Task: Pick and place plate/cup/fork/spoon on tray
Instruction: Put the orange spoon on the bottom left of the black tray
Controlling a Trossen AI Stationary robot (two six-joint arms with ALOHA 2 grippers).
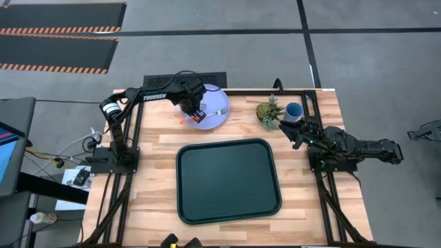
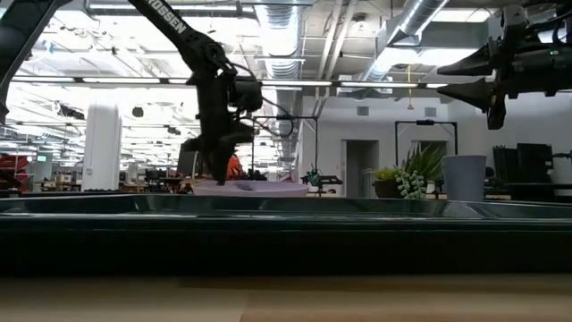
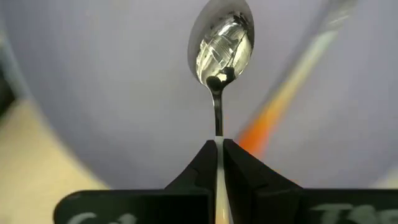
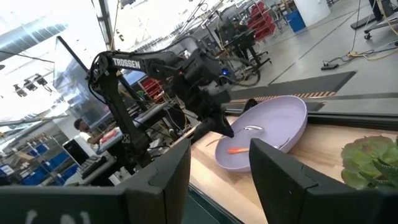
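Note:
The pale lavender plate (image 1: 215, 118) rests flat on the table beyond the dark green tray (image 1: 229, 180). The fork (image 1: 219, 111) lies on the plate, and its orange handle (image 3: 277, 109) shows blurred in the left wrist view. My left gripper (image 1: 195, 112) stands over the plate's left part, shut on the spoon (image 3: 222, 46). My right gripper (image 1: 293, 131) is open and empty, raised near the blue cup (image 1: 294, 110), which stands on the table at the far right. My left gripper pinches the spoon's handle just behind the thin silver neck, between its two fingertips. The fingers slant down from above, and the spoon sticks out ahead of them over the plate. Whether the bowl rests on the plate, I cannot tell.
A small potted green plant (image 1: 269, 111) stands just left of the cup. Black frame rails (image 1: 324, 200) run along the table's left and right sides. Bare wood lies around the tray on all sides.

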